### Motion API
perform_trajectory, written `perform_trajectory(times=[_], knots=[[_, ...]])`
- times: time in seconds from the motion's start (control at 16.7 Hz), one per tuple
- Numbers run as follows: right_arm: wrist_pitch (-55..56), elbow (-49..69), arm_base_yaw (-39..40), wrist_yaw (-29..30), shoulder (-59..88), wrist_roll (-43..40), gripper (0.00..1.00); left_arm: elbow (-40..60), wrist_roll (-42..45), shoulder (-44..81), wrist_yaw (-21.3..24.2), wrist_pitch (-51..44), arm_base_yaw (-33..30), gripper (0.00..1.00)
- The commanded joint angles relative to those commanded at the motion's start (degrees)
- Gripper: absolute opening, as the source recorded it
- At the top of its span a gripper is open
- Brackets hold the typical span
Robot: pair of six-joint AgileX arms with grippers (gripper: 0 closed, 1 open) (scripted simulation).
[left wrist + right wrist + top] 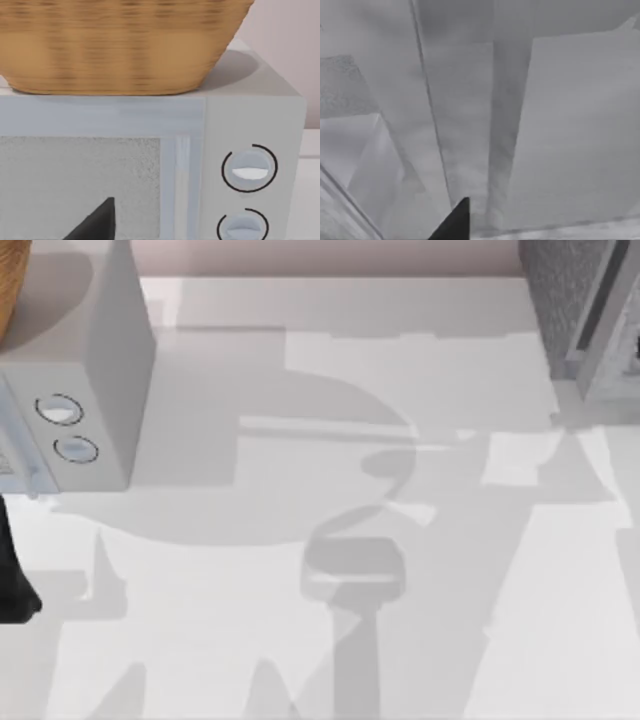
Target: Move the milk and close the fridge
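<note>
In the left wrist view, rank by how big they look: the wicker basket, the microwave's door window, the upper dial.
1. Wicker basket, cut off by the picture's edges.
2. Door window on the microwave, also cut off, so its rank against the basket is unsure.
3. Upper dial, clearly smallest.

Fridge (570, 310) and basket (10, 280) edge-cropped

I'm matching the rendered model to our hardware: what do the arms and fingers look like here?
Little of them shows. At the top view's left edge a plain black part of the left arm has a rounded end. Each wrist view shows one matte black, pointed wedge-shaped finger: left before the light grey box, right close to pale grey panels. I see no cables or markings.
</note>
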Motion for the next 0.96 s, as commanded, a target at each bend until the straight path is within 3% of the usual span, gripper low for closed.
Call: perform_trajectory(times=[0.96], knots=[[-5.4,25.9,0.2,0.5,20.5,0.2,1.00,0.0,0.0,0.0,0.0,0.0,0.0,1.00]])
